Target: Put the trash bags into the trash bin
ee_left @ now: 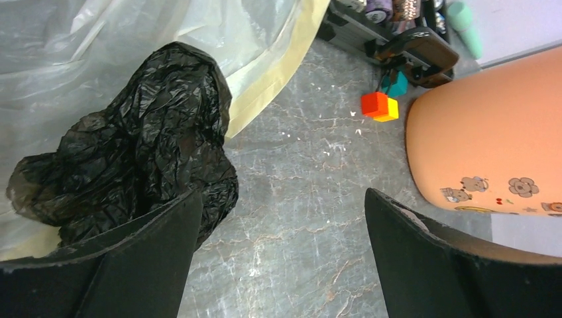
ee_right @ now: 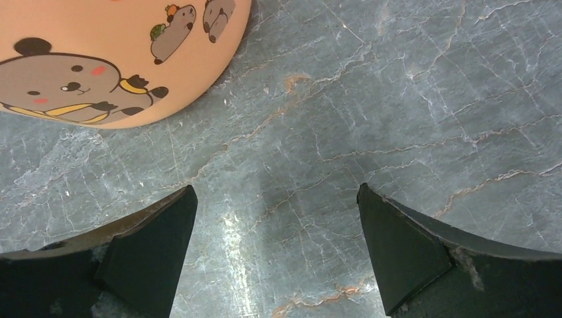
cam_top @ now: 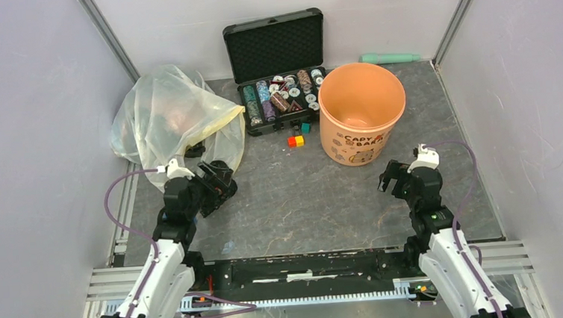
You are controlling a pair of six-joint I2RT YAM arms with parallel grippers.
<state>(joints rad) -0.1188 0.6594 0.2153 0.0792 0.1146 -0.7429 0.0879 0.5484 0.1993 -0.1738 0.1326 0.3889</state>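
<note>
Glossy black trash bag; peach-orange cartoon-printed trash bin; grey marbled table.

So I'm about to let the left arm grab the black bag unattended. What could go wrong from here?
1. The black bag lies right against the clear bag, so the open left gripper might pinch both and drag the clear one along.
2. The black bag is loosely crumpled. A grip on one fold could leave the rest trailing, and it may catch on the rim of the orange bucket.
3. A trailing bag might sweep the small cubes beside the bucket.
</note>
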